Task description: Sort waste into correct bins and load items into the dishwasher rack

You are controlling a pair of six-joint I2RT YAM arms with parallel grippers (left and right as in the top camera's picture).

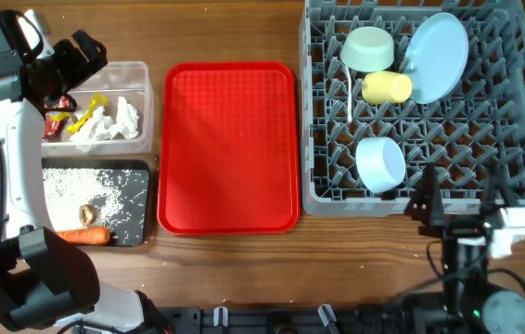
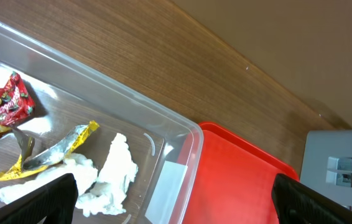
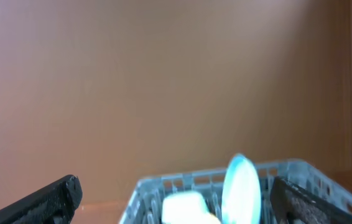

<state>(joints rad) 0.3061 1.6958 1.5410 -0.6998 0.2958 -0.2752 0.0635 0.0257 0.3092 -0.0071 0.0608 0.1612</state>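
Hovering over the clear tub (image 1: 144, 70) at the bench's (image 1: 244, 269) 10 o'clock, the left fingers (image 2: 45, 202) stand wide apart with nothing between them. Below them lie the red wrapper (image 2: 2, 106), the yellow wrapper (image 2: 58, 149) and the crumpled tissue (image 2: 111, 177). All look feather-light: the foil is crinkly and likely slick, and the tissue is soft enough to squash. A pinch on a raised fold should serve better than a grab at a flat face.

The black tray (image 1: 137, 186) at 8 o'clock holds the rice (image 1: 86, 186), the nut-like lump (image 1: 87, 214) and, at its 6 o'clock edge, the carrot (image 1: 82, 236). The carrot looks stiff and tapered, best taken across its thick middle.

In the rack (image 1: 522, 139) at 2 o'clock sit the plate (image 1: 436, 56), one bowl (image 1: 368, 48), a second bowl (image 1: 380, 163), the cup (image 1: 387, 87) and the spoon (image 1: 349, 93). This is hard, glossy ware, probably slippery, and best gripped over a rim.

The right fingers (image 3: 45, 199), also spread and empty, hang at 3 o'clock, near the rack's 6 o'clock wall.
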